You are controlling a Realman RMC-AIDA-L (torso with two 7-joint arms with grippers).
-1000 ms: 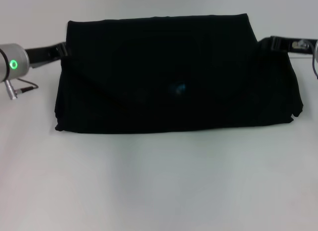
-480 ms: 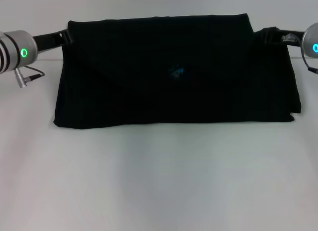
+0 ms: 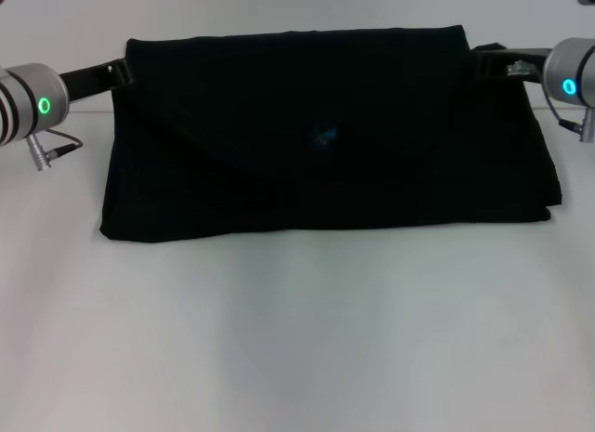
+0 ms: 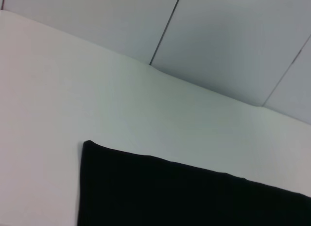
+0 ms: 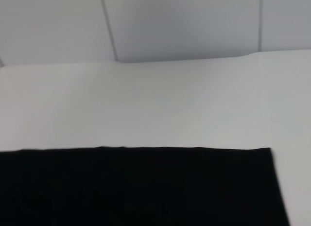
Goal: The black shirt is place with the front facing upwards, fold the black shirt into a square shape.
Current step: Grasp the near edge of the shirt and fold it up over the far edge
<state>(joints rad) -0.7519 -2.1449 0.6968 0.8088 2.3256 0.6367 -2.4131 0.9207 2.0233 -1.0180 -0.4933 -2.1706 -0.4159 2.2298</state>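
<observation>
While the black shirt (image 3: 325, 139) is lying folded into a wide band across the far half of the white counter (image 3: 297, 339), both arms are sitting at its far corners. The left claw (image 3: 116, 74) is meeting the far-left corner of the fabric, and the right claw (image 3: 488, 60) is meeting the far-right corner. The right claw is most likely gripping cloth, but whether the left one is, and whether either claw is open or closed, cannot be told from these views; the fingers are merging with the black fabric.

Judgement: the shape is reading as a long rectangle, not yet a square, so at least 1 more fold across the width is likely remaining. To do this step well, both corners should be moving together at equal height, keeping the far edge straight and taut. The right end (image 3: 539, 163) is showing loose stacked layers that could splay if dragged unevenly.

Both wrist views are showing a corner of the black fabric on the counter.

Writing: no lettering is readable. Only a small blue mark (image 3: 323, 135) is showing near the middle, too small to read.
</observation>
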